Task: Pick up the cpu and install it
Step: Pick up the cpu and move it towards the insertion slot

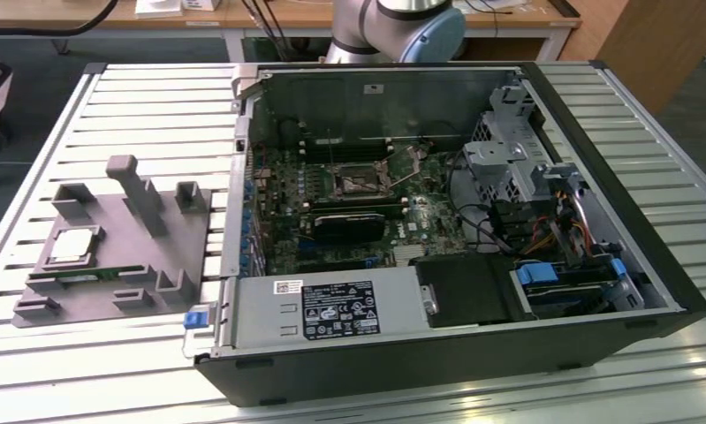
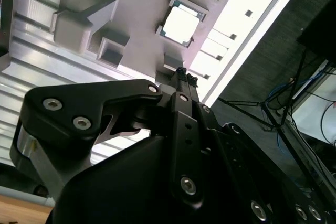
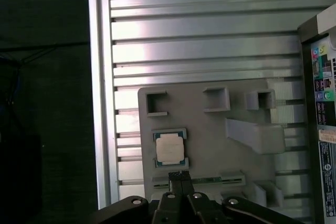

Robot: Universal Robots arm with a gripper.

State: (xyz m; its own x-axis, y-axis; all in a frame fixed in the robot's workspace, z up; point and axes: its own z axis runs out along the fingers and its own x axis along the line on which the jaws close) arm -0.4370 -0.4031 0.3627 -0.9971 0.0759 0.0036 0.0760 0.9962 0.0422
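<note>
Well, I'm on the approach: the cpu (image 1: 72,246) lies untouched in its gray holder (image 1: 108,228), near the bench's (image 1: 140,97) edge on the exterior view's left. In the first wrist view my gripper (image 3: 178,174) hangs over that holder, pinched narrow and empty. I judge a pick calls for wider jaws, squared to the chip.

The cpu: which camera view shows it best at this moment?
The first wrist view: the cpu lies nearly square-on, seated in the grey fixture. The second wrist view has it tilted and washed out by glare. The exterior view has it as a small square on the fixture, at the exterior view's left of the computer case.
</note>
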